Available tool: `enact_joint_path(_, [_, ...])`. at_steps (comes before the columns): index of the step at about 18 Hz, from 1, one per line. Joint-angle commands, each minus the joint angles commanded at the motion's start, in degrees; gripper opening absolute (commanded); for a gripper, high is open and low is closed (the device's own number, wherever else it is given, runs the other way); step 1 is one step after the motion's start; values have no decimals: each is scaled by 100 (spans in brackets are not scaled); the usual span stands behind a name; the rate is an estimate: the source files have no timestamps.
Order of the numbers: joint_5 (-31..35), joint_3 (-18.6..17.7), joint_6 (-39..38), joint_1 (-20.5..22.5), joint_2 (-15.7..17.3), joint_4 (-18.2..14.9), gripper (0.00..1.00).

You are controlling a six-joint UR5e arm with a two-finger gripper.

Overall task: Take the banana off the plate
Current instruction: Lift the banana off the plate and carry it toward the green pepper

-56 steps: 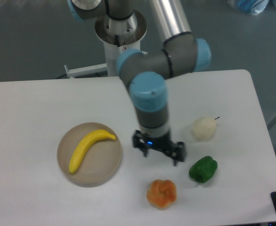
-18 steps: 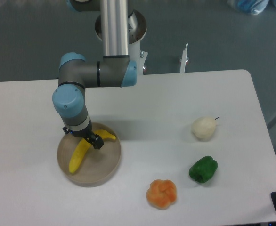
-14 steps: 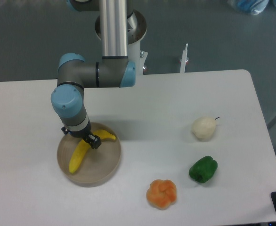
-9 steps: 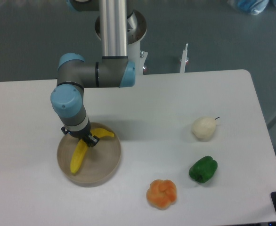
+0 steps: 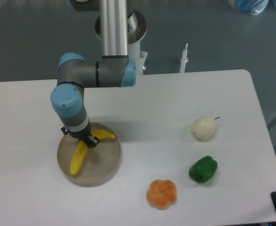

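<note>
A: What sits farthest left on the table (image 5: 29,188)?

B: The plate (image 5: 105,162), round and beige, near the front left. The banana (image 5: 77,157) lies in it, running from a lower end at the plate's left front up toward its back rim, where the tip (image 5: 107,135) pokes out to the right of the arm.

A: And the gripper (image 5: 84,140)?

B: It comes straight down over the banana's upper half, right above the plate. The wrist hides most of it. One dark finger (image 5: 93,141) shows just beside the banana on its right side, and a bit of dark housing shows on the left.

A: Has it clamped the fruit?

B: I cannot tell. The fingers stand on either side of the banana, but the contact itself is covered by the arm (image 5: 72,106). The banana still looks to be resting in the plate.

A: What lies further right?

B: An orange lobed fruit (image 5: 161,193) near the front edge, well apart from the plate. Right of it and a little further back, a green pepper (image 5: 203,169). Behind the pepper, a pale pear (image 5: 203,128) with a thin dark stem pointing right. All three lie on the bare white tabletop, none touching another.

A: Anything behind the table?

B: The robot's base (image 5: 120,35), with the silver upper link rising from the elbow out of the top of the view.
</note>
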Motion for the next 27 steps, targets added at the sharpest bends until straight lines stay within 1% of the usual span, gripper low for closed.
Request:
enact_joint_path(2, [44,62,176,193,89,0,25])
enact_joint_path(5, [44,211,545,685,291,-52,25])
enact_joint_path(7, [44,325,765,1010,309,-79,25])
enact_joint_path(10, [44,440,1238,1511,431,-114,25])
enact_joint_path(12, [44,501,1547,1757,432,-97,25])
enact_joint_path(14, [44,650,1697,2013,432,-97,25])
enact_joint_path(17, [44,879,1803,2250,405,-114,25])
enact_joint_path(21, [44,1090,1943,2409,335,-123,25])
enact_joint_path(27, [53,1117,2171,2541,326,-97,25])
